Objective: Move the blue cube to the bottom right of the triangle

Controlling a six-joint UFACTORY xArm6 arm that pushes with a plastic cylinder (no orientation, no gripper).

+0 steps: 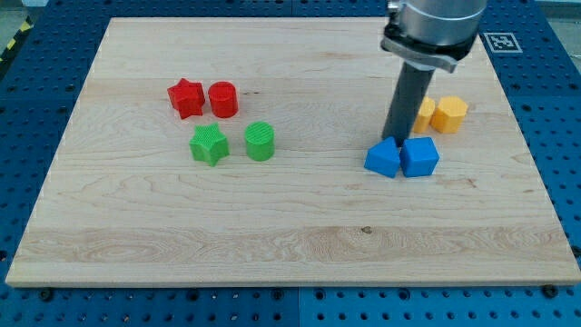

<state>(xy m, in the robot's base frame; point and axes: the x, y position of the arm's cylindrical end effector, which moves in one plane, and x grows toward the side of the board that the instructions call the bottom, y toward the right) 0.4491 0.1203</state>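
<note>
My tip [392,139], a bare rod tool holding nothing, rests at the top edge of the blue triangular block [383,159], while the blue cube [420,156] touches its right side on the wooden table [272,236], not yet lower right

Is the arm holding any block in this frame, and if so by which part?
Nothing is held. My tip only rests against the top edge of the blue triangular block, beside the blue cube.
</note>
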